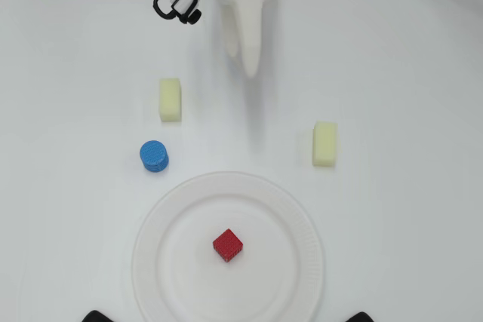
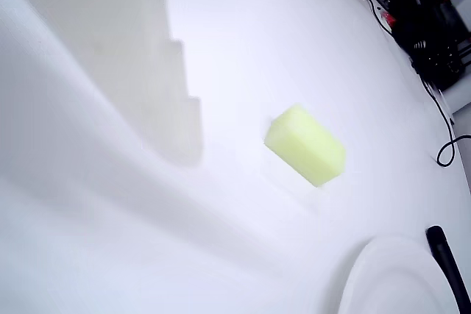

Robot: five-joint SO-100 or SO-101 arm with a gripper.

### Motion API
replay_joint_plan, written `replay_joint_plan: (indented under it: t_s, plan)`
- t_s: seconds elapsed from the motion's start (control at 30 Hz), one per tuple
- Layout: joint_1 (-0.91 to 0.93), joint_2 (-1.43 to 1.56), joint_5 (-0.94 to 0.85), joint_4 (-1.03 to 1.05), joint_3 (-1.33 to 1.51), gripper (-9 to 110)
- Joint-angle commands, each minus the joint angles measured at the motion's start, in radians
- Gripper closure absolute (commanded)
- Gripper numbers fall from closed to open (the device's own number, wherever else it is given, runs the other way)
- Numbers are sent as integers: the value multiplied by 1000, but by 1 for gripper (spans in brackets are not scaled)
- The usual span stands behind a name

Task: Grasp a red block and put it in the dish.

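The red block (image 1: pixel 227 245) lies near the middle of the dish (image 1: pixel 155 220), a large round white plate at the bottom centre of the overhead view. My gripper (image 1: pixel 249 65) is at the top centre, far from the dish, pointing toward it. Its white jaws are together and hold nothing. In the wrist view one white finger (image 2: pixel 81 182) fills the left side, blurred. Only a part of the dish rim (image 2: pixel 383 277) shows at the bottom right there, and the red block is out of that view.
Two pale yellow blocks (image 1: pixel 170 99) (image 1: pixel 324 143) lie on the white table; one shows in the wrist view (image 2: pixel 305 145). A blue cylinder (image 1: pixel 154 156) stands left of the dish. Black feet (image 1: pixel 98 316) sit at the bottom edge. Cables (image 2: pixel 412 5) lie far right.
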Motion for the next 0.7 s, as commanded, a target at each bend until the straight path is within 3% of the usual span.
replay_joint_plan:
  t_s: [0.0, 0.4, 0.67]
  plan:
    - [-5, 146, 12, 21, 130, 69]
    - [48, 405, 112, 87, 433, 71]
    - [-35, 721, 156, 331, 538, 76]
